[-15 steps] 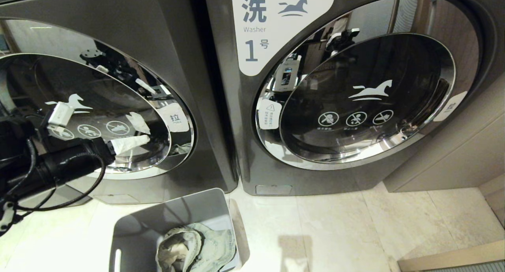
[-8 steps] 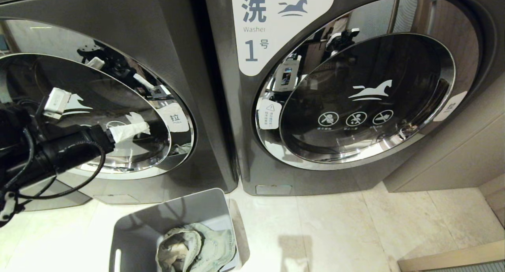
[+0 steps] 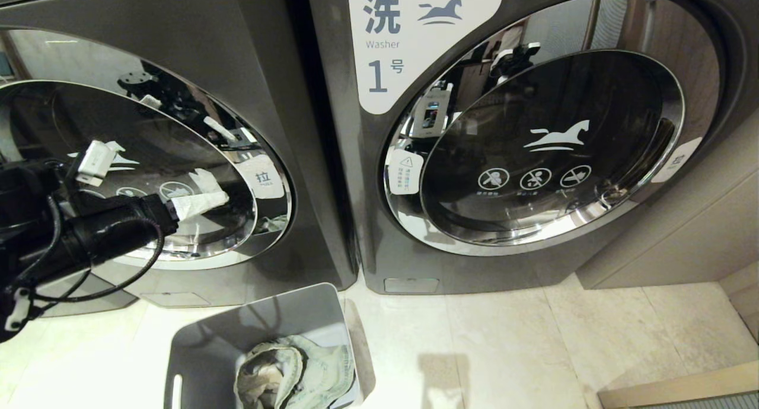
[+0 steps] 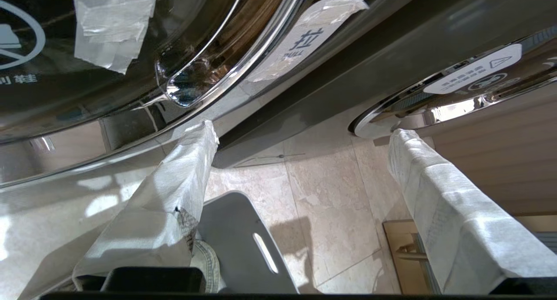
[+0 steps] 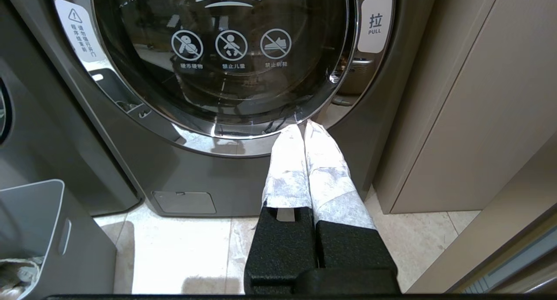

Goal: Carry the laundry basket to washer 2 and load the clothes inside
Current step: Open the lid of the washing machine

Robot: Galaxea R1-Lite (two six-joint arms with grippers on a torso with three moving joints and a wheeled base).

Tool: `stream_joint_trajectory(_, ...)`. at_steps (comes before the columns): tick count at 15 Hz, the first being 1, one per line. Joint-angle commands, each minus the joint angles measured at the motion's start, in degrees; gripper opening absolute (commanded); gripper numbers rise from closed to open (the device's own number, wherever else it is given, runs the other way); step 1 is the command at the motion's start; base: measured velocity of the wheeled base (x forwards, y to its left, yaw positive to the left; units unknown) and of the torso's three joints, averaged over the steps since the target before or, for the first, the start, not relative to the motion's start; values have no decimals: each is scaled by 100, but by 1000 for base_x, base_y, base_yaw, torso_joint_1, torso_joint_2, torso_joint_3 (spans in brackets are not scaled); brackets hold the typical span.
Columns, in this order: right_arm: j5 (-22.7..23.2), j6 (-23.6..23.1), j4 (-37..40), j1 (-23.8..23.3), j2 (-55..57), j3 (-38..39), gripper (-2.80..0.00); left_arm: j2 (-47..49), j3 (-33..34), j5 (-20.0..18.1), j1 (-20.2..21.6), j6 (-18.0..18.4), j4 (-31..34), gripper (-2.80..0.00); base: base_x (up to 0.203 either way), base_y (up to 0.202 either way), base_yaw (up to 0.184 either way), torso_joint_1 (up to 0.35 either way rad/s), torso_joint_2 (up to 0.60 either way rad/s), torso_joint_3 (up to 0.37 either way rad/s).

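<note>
The left gripper (image 4: 300,130) reaches out in front of the left-hand washer (image 3: 249,83), with its two white-wrapped fingers (image 4: 174,191) spread wide and nothing between them. In the left wrist view one fingertip sits right at the chrome ring of that washer's round glass door (image 3: 118,160), close to the white pull tab (image 4: 304,39) on the door's edge; whether it actually touches the ring cannot be told. The door is closed.

The laundry basket (image 3: 195,344) stands on the tiled floor (image 3: 504,338) just in front of the gap between the two washers, below the left gripper. The clothes (image 3: 296,376), a bundle of faded grey-green fabric, lie inside it against one end.

The right gripper (image 5: 303,130) hangs low in front of the washer labelled "1" (image 3: 385,267), its fingers pressed together on nothing, their tips near the lower rim of that door.
</note>
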Motion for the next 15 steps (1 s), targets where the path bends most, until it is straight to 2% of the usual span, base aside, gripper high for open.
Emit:
stream_joint_trajectory(1,0,0,-13,2,9,229,-280,-172,5,-20,-43,-10,-4,0,0,0,0,0,0,0)
stream_joint_trajectory(3,0,0,-13,2,9,229,-280,-417,-51,4,-120,17,161,0,0,0,0,0,0,0)
stream_joint_trajectory(7,0,0,-13,2,9,229,-280,-1296,-62,37,-126,12,914,0,0,0,0,0,0,0)
stream_joint_trajectory(11,0,0,-13,2,9,229,-280,-2529,906,82,-130,114,1186,0,0,0,0,0,0,0)
stream_joint_trajectory(15,0,0,-13,2,9,229,-280,-3507,1470,447,-168,266,1914,0,0,0,0,0,0,0)
